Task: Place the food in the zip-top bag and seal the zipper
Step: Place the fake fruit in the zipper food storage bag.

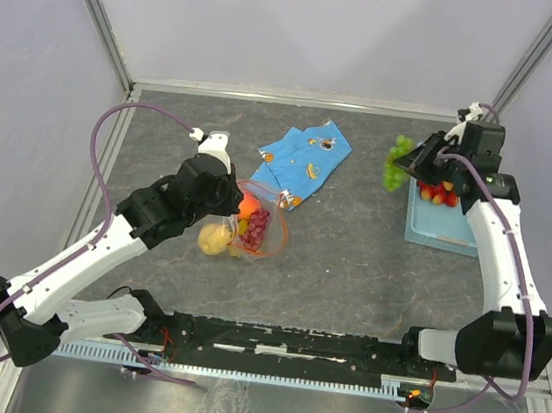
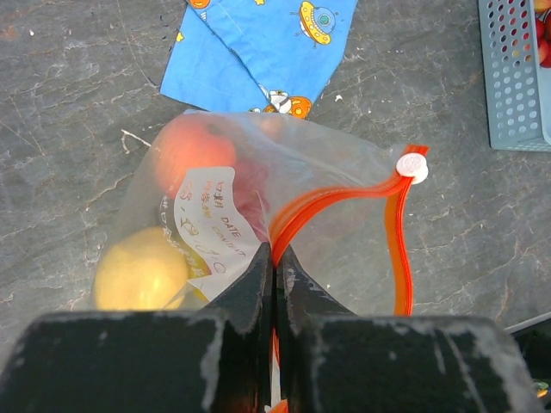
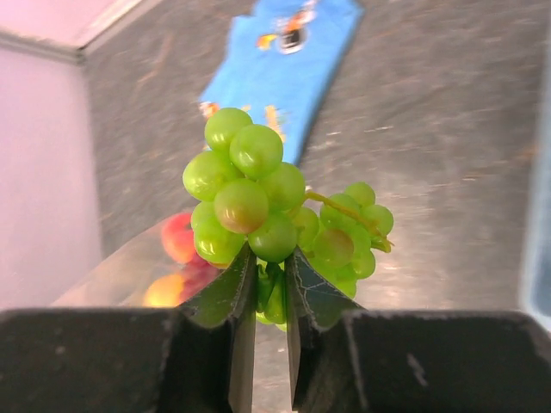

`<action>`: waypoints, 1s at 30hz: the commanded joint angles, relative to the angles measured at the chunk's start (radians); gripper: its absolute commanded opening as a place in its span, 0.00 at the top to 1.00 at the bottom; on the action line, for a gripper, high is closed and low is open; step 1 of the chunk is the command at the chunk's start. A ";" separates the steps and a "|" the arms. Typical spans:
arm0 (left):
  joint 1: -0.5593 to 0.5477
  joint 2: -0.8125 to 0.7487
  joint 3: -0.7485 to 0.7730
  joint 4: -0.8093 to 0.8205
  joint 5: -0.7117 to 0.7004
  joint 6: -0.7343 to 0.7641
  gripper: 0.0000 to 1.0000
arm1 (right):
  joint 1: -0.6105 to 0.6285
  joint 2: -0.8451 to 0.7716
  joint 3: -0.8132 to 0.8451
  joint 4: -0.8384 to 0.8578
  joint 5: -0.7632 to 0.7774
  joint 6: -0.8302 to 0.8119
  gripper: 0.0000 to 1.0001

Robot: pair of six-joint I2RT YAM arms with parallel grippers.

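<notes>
the counter (image 1: 348, 276) is a dark grey, stone-veined slab with a matte, faintly scratched face. near its middle lies the zip-top bag (image 2: 344, 232), thin clear film, crinkled and glossy, with a white label (image 2: 211, 224) bearing small printed and handwritten marks. the zipper (image 2: 398, 249) is a narrow red-orange plastic strip that curves around the open mouth in a loop, with a small round white slider (image 2: 412, 166) at its far corner. the left claw (image 2: 275, 258), two blunt black wedges with scuffed edges, is pinched fully together on the near edge of the mouth, the strip running out from between the tips.

through the film show a smooth, rounded yellow lemon (image 2: 142, 271) at the lower left, a glossy orange fruit (image 2: 185, 151) above it, and a dark red cluster (image 2: 250, 194), blurred behind the label.

the right claw (image 3: 269, 258) is up over the right side of the counter, narrow, gripping the green grapes (image 3: 250, 185) low in the bunch: smooth, waxy pale-green beads packed tight, with a smaller lobe and a thin green stem jutting to one side.

beside that claw sits a light-blue plastic basket (image 1: 439, 232), rectangular with perforated walls, holding red strawberries (image 1: 439, 193) at its far end. beyond the bag a soft blue cloth (image 2: 267, 43) printed with orange and yellow cartoon figures lies flat and folded.
</notes>
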 commanded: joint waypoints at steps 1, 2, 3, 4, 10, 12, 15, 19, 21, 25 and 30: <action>0.005 0.010 0.057 0.062 0.026 0.014 0.97 | 0.100 -0.084 -0.036 0.181 -0.071 0.186 0.98; 0.004 0.013 0.060 0.063 0.031 0.010 0.97 | 0.129 -0.095 -0.040 0.198 -0.070 0.207 0.98; 0.005 0.017 0.063 0.066 0.036 0.006 0.97 | 0.157 -0.104 -0.040 0.217 -0.068 0.224 0.98; 0.005 0.020 0.068 0.068 0.042 0.002 0.97 | 0.188 -0.112 -0.040 0.233 -0.061 0.240 0.98; 0.005 0.069 0.114 0.078 0.103 -0.020 0.97 | 0.375 -0.143 -0.050 0.356 -0.013 0.317 0.98; 0.005 0.078 0.129 0.078 0.114 -0.030 0.97 | 0.437 -0.148 -0.059 0.400 0.021 0.332 0.98; 0.005 0.085 0.141 0.074 0.116 -0.041 0.97 | 0.531 -0.147 -0.082 0.489 0.058 0.357 0.98; 0.005 0.109 0.160 0.057 0.132 -0.055 0.97 | 0.633 -0.136 -0.106 0.573 0.090 0.355 0.97; 0.005 0.125 0.165 0.052 0.146 -0.067 0.97 | 0.678 -0.127 -0.117 0.605 0.096 0.341 0.97; 0.005 0.141 0.159 0.047 0.156 -0.088 0.97 | 0.746 -0.119 -0.140 0.651 0.089 0.320 0.97; 0.005 0.159 0.151 0.030 0.150 -0.091 0.97 | 0.802 -0.133 -0.155 0.653 0.076 0.257 0.97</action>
